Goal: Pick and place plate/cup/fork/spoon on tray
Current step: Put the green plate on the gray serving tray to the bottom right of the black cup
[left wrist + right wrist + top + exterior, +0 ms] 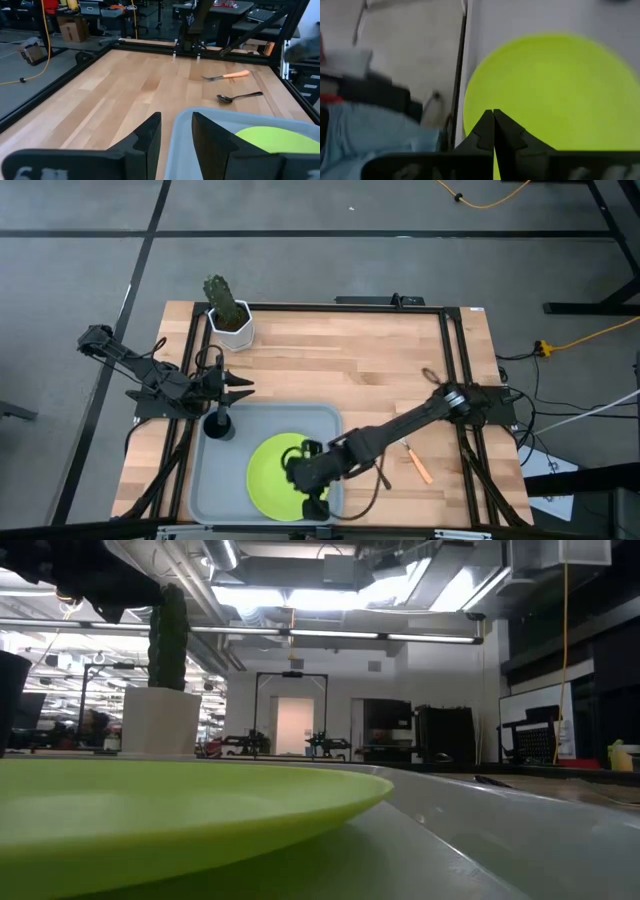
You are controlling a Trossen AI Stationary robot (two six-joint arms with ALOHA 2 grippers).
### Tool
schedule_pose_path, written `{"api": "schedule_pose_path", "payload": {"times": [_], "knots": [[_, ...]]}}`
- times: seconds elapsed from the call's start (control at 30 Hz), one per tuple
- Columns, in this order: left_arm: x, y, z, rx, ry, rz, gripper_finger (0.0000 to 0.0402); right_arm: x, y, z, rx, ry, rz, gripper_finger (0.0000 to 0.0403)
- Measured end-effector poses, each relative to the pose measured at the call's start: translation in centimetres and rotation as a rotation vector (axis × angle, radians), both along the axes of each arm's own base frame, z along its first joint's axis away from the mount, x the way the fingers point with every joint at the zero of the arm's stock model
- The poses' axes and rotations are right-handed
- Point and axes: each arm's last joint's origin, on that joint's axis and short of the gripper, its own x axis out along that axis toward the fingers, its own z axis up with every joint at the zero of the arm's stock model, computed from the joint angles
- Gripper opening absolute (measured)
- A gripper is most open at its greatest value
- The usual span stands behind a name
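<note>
1. High view: the bench (330, 350) carries everything, and the tray (215, 490) sits at its near edge between the two arms, probably so that either arm can reach into it.
2. The plate (270, 470) lies flat inside the tray, toward the tray's right side. That leaves bare tray floor on the left for smaller pieces.
3. The right end effector (313, 502) hangs over the plate's near-right edge. In the right wrist view its fingers (485, 131) are pressed together with nothing visibly between them, and the plate rim runs just beyond the tips. I judge the plate already set down.
4. The left end effector (245, 387) sits just past the tray's far-left corner. Its fingers (150, 135) stand a narrow way apart and hold nothing.
5. The cup (217, 423) stands upright in the tray's far-left corner, just beside the left arm, so that arm most likely handled it.
6. The fork (417, 463) and the spoon (380, 472) lie on bare wood right of the tray, near each other and not yet placed. They are within the right arm's reach, so they look like its next job.
7. A potted cactus (228, 310) stands at the far-left corner, clear of the work.
</note>
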Motion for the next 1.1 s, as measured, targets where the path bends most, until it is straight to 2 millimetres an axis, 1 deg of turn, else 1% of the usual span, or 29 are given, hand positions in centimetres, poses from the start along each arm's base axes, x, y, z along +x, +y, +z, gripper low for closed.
{"api": "schedule_pose_path", "payload": {"times": [0.07,0.13,0.23,0.33,0.5,0.63,0.7,0.8,0.87,0.97,1.1], "knots": [[0.0,0.0,0.0,0.000,0.000,0.000,0.0102,0.6,0.3,-1.1,-0.014,0.091,0.013,0.0000],[0.0,0.0,0.0,0.000,0.001,-0.001,0.0102,0.7,0.3,-2.6,-0.032,0.218,0.012,0.0000],[0.0,0.0,0.0,0.001,0.002,-0.001,0.0102,0.3,0.2,-5.1,-0.085,0.398,0.019,0.0000],[0.0,0.0,0.0,0.001,0.003,0.000,0.0102,-0.3,0.7,-6.4,-0.096,0.479,-0.003,0.0002],[0.0,0.0,0.0,0.000,0.004,-0.003,0.0102,-1.2,2.5,-6.9,-0.082,0.512,-0.049,0.0005],[0.0,-0.1,-0.1,-0.008,0.009,-0.046,0.0102,-2.1,3.7,-7.0,-0.129,0.504,-0.119,0.0006],[0.0,-0.2,-0.1,-0.010,0.009,-0.050,0.0102,-2.4,4.0,-7.0,-0.137,0.508,-0.166,0.0006],[0.0,-0.2,-0.1,-0.011,0.009,-0.050,0.0102,-2.5,3.9,-7.0,-0.134,0.521,-0.226,0.0006],[0.0,-0.2,-0.1,-0.011,0.009,-0.051,0.0102,-2.4,3.9,-7.4,-0.155,0.517,-0.259,0.0006],[0.0,-0.2,-0.1,-0.011,0.009,-0.051,0.0102,-2.3,4.0,-8.7,-0.167,0.540,-0.282,0.0006],[0.0,-0.2,-0.1,-0.011,0.009,-0.051,0.0102,-2.5,4.7,-9.9,-0.148,0.589,-0.288,0.0007]]}}
